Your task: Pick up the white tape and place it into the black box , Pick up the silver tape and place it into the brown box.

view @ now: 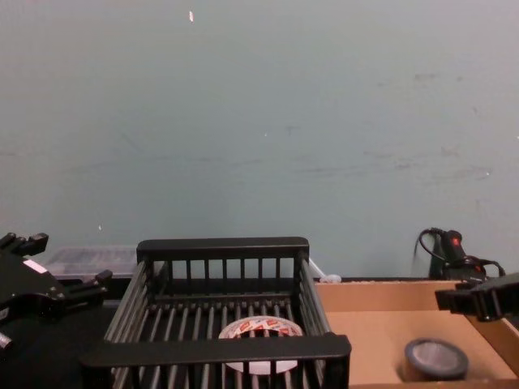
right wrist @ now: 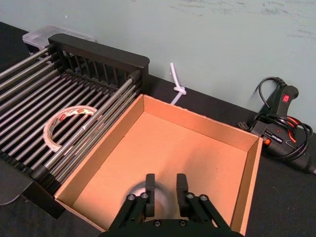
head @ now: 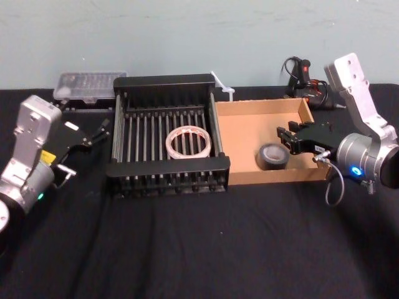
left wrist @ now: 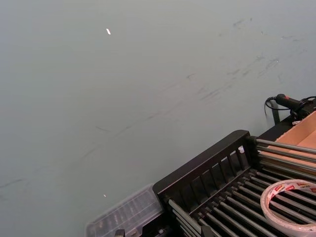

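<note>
The white tape lies flat on the bars inside the black box; its red-printed core shows in the left wrist view. On the floor of the brown box, near the front wall, lies the silver tape, also seen low in the chest view. My right gripper hovers just above and to the right of that roll, open, with the tape showing between its fingers. The roll peeks out beneath them. My left gripper rests open, left of the black box.
A clear plastic case sits behind the black box at the left. A glue gun with its coiled cable lies behind the brown box, and a white tie lies between the two boxes at the back. The wall stands close behind.
</note>
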Tool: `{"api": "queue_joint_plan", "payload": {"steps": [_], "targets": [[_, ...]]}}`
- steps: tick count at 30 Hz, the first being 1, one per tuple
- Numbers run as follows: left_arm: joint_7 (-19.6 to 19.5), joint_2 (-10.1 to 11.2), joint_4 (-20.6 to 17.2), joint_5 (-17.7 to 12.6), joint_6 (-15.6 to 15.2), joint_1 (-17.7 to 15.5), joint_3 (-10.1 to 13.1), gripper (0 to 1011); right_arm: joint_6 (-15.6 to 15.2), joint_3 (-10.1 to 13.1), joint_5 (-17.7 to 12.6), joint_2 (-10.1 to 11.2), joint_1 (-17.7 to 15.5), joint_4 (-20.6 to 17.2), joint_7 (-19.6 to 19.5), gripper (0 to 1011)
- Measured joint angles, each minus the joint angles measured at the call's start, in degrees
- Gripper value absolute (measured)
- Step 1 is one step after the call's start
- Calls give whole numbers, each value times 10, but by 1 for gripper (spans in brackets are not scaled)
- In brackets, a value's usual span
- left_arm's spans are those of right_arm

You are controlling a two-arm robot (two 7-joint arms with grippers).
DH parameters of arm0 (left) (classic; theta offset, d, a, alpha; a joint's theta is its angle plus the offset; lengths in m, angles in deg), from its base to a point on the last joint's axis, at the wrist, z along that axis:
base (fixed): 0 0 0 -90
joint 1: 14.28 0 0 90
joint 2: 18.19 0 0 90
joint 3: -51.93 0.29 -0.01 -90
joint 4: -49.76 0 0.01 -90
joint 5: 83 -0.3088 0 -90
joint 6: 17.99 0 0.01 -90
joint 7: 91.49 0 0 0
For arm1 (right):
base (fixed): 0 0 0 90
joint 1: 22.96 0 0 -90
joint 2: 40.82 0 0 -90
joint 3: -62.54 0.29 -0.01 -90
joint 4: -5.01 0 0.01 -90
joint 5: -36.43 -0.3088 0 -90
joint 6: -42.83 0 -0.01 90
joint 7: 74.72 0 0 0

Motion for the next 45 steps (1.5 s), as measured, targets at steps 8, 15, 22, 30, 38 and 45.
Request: {"api": "queue_joint_plan", "payload": {"steps": [8, 15, 22, 30, 38, 45], "targets": [[0, 0, 0, 0, 0, 0, 0, 1001, 0, 0, 0, 0, 0, 0, 0, 507], [0, 0, 0, 0, 0, 0, 0, 1001, 0, 0, 0, 1, 0, -1, 0, 747], [0, 0, 0, 0, 0, 0, 0, 1001, 0, 0, -1, 1, 0, -1, 0, 935], [0, 0, 0, 0, 0, 0, 0, 1001, 7, -1, 5, 3, -2, -2, 1, 1002], [0, 0, 0, 0, 0, 0, 0, 1001, 94, 14, 55, -6, -36, -21, -51, 1002], [0, 0, 0, 0, 0, 0, 0, 1001, 180, 34, 92, -14, -71, -23, -96, 1002]]}}
